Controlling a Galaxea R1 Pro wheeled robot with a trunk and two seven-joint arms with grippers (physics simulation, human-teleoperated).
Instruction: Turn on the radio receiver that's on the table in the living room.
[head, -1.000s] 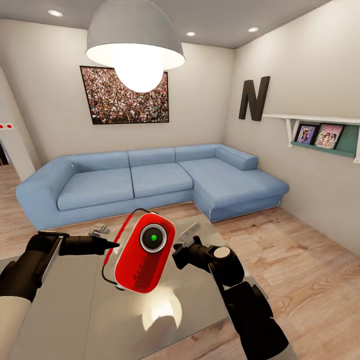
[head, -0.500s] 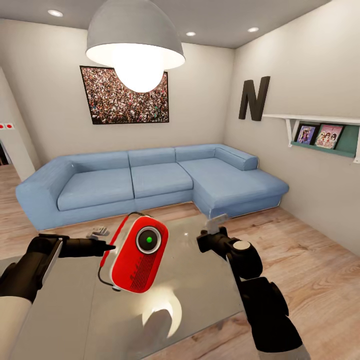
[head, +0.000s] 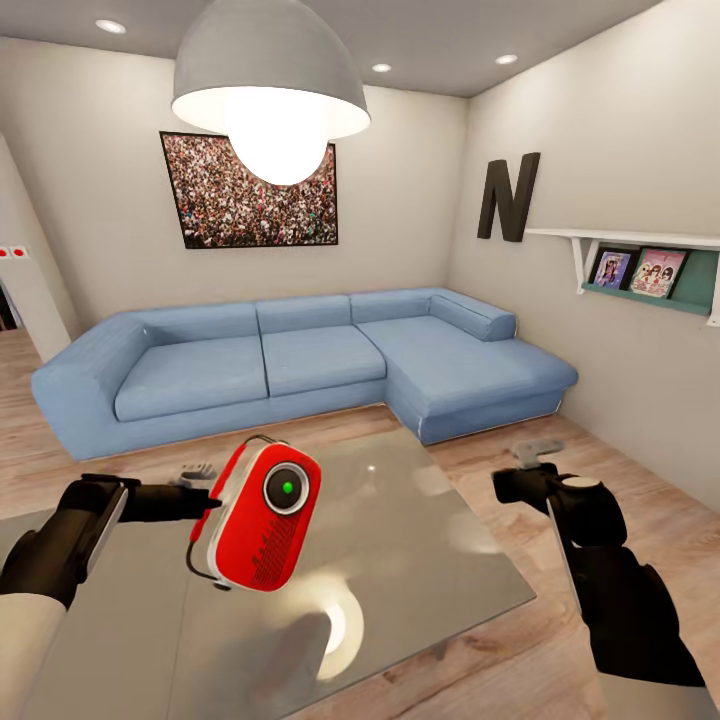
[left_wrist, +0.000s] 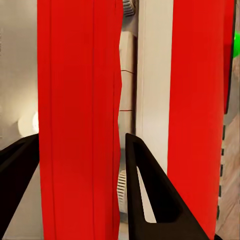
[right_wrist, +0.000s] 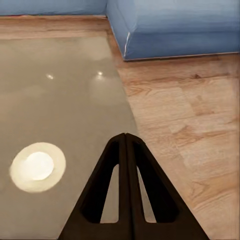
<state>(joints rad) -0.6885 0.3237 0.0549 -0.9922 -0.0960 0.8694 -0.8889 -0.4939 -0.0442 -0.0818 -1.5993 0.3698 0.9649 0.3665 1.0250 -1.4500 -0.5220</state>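
While the left gripper (head: 205, 497) holds the radio receiver (head: 258, 515) aloft over the tabletop (head: 420, 560), its jaws pinch the red carrying handle of the hard, smooth, seemingly light shell, a hold that looks prone to swivel; the handle's wire ends look flimsier. The right gripper (right_wrist: 125, 150), jaws together, sits well apart.

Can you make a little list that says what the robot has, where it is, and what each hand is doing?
room: living room, blue sofa
radio: red, held above the table, green light on its dial
left gripper: shut on the radio
right gripper: fingers together, nothing in them, off to the table's right side
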